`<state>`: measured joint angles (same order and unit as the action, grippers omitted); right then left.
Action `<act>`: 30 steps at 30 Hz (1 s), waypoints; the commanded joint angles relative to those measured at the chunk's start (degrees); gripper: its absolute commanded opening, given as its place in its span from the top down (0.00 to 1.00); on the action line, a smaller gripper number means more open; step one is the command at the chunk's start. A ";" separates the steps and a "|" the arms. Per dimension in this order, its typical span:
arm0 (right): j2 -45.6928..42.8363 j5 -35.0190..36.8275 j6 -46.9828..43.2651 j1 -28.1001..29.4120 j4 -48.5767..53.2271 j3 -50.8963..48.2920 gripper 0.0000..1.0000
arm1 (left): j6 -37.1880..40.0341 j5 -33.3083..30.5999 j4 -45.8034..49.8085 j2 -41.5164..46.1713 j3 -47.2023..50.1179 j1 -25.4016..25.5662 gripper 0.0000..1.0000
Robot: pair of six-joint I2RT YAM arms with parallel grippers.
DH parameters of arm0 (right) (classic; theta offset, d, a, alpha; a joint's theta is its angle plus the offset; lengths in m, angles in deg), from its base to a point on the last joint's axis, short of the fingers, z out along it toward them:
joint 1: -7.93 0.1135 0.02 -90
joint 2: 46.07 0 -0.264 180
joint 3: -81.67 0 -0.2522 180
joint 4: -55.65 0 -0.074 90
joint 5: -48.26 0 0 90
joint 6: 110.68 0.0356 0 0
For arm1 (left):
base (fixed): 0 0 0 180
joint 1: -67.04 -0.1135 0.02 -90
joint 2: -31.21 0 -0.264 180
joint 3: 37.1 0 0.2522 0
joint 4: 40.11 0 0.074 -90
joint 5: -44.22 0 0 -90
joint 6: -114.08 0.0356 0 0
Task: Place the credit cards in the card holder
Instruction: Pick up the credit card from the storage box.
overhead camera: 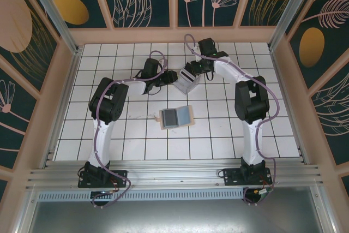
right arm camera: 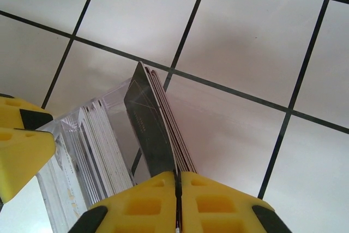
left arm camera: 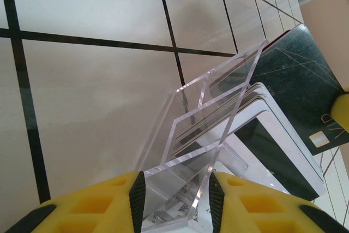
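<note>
Far on the tiles, a clear acrylic stand point(overhead camera: 188, 84) holds several credit cards point(right arm camera: 101, 151) on edge. My left gripper point(left arm camera: 176, 195) is part open around the stand point(left arm camera: 202, 135), one pad on either side. My right gripper point(right arm camera: 178, 181) is shut on the near edge of a dark credit card point(right arm camera: 147, 124) that stands at the end of the row, with other thin cards pressed against it. The dark card point(left arm camera: 297, 80) also shows past the stand in the left wrist view. The tan card holder point(overhead camera: 189, 116) lies flat mid-table, with grey faces over its left part.
Both arms reach in toward the stand from either side, left gripper point(overhead camera: 170, 77) and right gripper point(overhead camera: 192, 72) close together. Wooden walls ring the white tiled floor point(overhead camera: 131, 135). A yellow finger point(right arm camera: 22, 151) of the left gripper sits at the right wrist view's left edge.
</note>
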<state>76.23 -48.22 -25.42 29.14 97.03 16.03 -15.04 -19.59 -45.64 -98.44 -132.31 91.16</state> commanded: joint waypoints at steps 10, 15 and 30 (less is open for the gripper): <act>-6.04 -4.99 -0.48 0.18 0.10 -0.08 0.93 | 0.16 -0.23 3.95 -2.04 0.58 -0.12 0.61; -8.22 -10.43 1.33 -1.11 -2.65 -2.89 0.95 | 0.14 -0.18 3.66 -1.49 1.20 -0.12 0.61; -25.37 -31.90 19.17 -4.85 -25.19 -27.36 1.00 | 2.61 -1.35 6.27 9.89 4.08 -0.12 0.48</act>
<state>55.58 -71.98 -13.66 24.01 81.16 -5.11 -14.40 -19.92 -41.47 -93.89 -129.21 91.14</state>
